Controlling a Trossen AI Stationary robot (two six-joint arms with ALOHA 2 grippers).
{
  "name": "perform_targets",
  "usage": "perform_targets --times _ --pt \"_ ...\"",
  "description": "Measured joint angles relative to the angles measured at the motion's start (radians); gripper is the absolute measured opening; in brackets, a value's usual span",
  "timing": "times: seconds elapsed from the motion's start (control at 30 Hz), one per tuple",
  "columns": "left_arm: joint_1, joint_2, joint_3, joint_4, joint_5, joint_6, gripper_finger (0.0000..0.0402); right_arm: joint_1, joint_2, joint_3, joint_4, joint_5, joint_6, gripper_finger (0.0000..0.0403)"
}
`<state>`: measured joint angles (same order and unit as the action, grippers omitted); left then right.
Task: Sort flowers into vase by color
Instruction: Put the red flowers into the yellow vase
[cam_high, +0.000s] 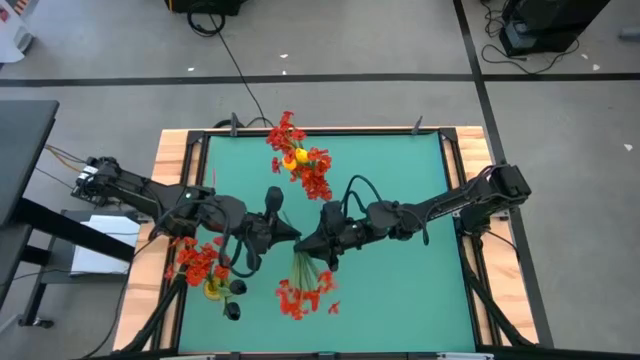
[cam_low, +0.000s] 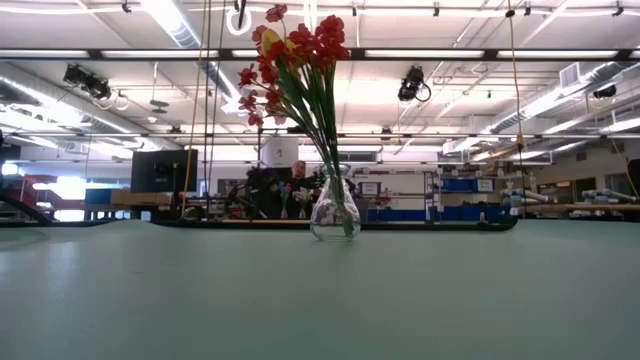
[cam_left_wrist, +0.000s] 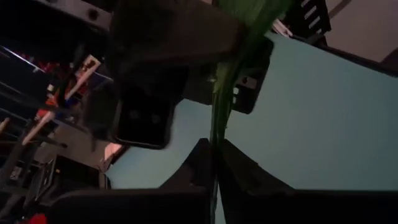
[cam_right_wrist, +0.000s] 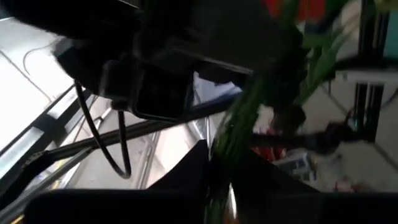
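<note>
Red blossoms on green stems hang in the middle of the green table: one bunch of flowers (cam_high: 305, 290), its stems meeting where the two grippers come together and its heads pointing toward the table's near edge in the high view. The left gripper (cam_high: 292, 233) and the right gripper (cam_high: 308, 241) face each other almost tip to tip. In the left wrist view a thin green stem (cam_left_wrist: 219, 124) passes between that arm's dark fingers (cam_left_wrist: 242, 168), which are closed on it. In the right wrist view several stems (cam_right_wrist: 239, 130) run down between that arm's fingers (cam_right_wrist: 186, 168), which are opening to let them go.

Three flower groups can be counted from above. A second, mostly red with a yellow bloom, stands in a clear glass vase (cam_low: 334, 210) near the far edge (cam_high: 298, 160); the low view shows it upright, with stems fanning out above the neck. A third cluster (cam_high: 203, 265), red with some yellow low down, sits at the left side beneath the left arm, well apart from the held bunch. Its container cannot be made out.

A wooden frame (cam_high: 168, 160) borders the table.
</note>
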<state>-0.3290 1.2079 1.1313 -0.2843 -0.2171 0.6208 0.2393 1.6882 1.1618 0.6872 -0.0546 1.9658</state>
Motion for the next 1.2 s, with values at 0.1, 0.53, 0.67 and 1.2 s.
perform_targets --times 0.1,0.53,0.67,1.2 --pt "0.001 -0.003 0.000 -0.033 0.006 -0.027 0.0010 0.004 0.000 0.000 0.011 0.067 -0.076 0.0092" --pt "0.032 -0.271 -0.009 -0.076 0.082 -0.261 0.0010 0.047 -0.006 -0.001 0.158 0.241 -0.360 0.0167" --pt "0.027 -0.404 -0.082 -0.086 0.101 -0.372 0.0010 0.048 -0.006 -0.001 0.157 0.241 -0.392 0.0166" --pt "-0.023 -0.954 -0.307 -0.292 0.174 -0.668 0.0010 0.054 -0.007 -0.001 0.061 0.281 -0.395 0.0166"
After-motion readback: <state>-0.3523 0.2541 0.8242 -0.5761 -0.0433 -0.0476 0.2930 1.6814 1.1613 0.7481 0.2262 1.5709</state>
